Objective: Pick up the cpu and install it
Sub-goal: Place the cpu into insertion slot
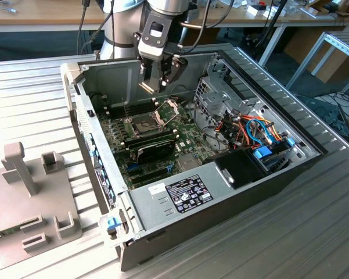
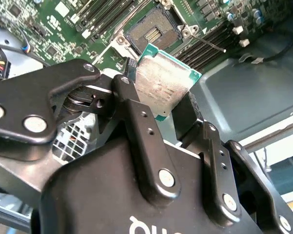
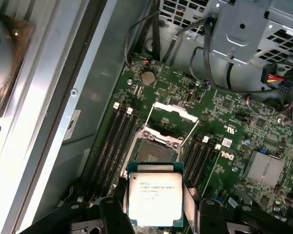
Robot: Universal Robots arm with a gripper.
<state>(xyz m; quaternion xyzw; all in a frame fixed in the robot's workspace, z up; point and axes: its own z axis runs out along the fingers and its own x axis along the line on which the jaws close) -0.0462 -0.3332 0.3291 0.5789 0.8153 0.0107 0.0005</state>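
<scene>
My gripper (image 1: 155,81) hangs inside the open computer case, above the green motherboard (image 1: 168,142), and is shut on the cpu (image 1: 148,87). In both wrist views the cpu (image 3: 155,199) is a small square chip with a pale metal top and a green rim, clamped by its edges between the black fingers (image 2: 132,109). It is held in the air, apart from the board. The dark socket (image 3: 155,152) lies just ahead of the cpu (image 2: 163,85), bare, with its hinged metal frame (image 3: 169,117) swung open.
Black memory slots (image 3: 118,141) flank the socket on both sides. A metal drive cage (image 1: 218,99) with coloured cables (image 1: 255,131) stands at the exterior view's right of the board, and the power supply (image 1: 189,195) is in front. A grey fixture (image 1: 29,197) sits outside the case.
</scene>
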